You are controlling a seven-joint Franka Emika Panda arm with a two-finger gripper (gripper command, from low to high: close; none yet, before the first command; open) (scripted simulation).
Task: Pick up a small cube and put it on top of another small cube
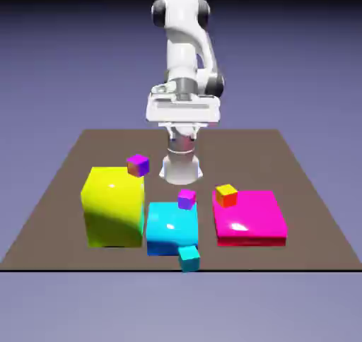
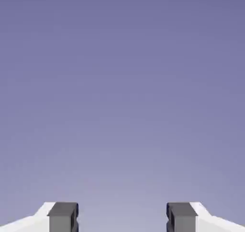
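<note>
A white robot arm is standing near the middle of a brown tabletop (image 1: 63,178), folded upright with its end effector (image 2: 122,216) pointing out at the plain blue-violet backdrop rather than down at the objects. In the hand view its two grey fingertips (image 2: 62,216) are sitting wide apart with nothing between them, only empty backdrop showing. Three large blocks are resting in a row near the tabletop's near edge: a tall yellow block (image 1: 112,206) toward the exterior view's left, a cyan block (image 1: 171,227) in the middle, and a low, flat magenta block (image 1: 249,217) toward the exterior view's right. A small purple-and-orange cube (image 1: 138,165) is sitting on the yellow block's far top corner. A small purple cube (image 1: 187,199) is sitting on the cyan block's far top edge. A small orange-and-yellow cube (image 1: 226,194) is sitting on the magenta block's far corner. A small teal cube (image 1: 189,258) is lying on the tabletop at its near edge, just in front of the cyan block. The arm is well apart from all four small cubes.
</note>
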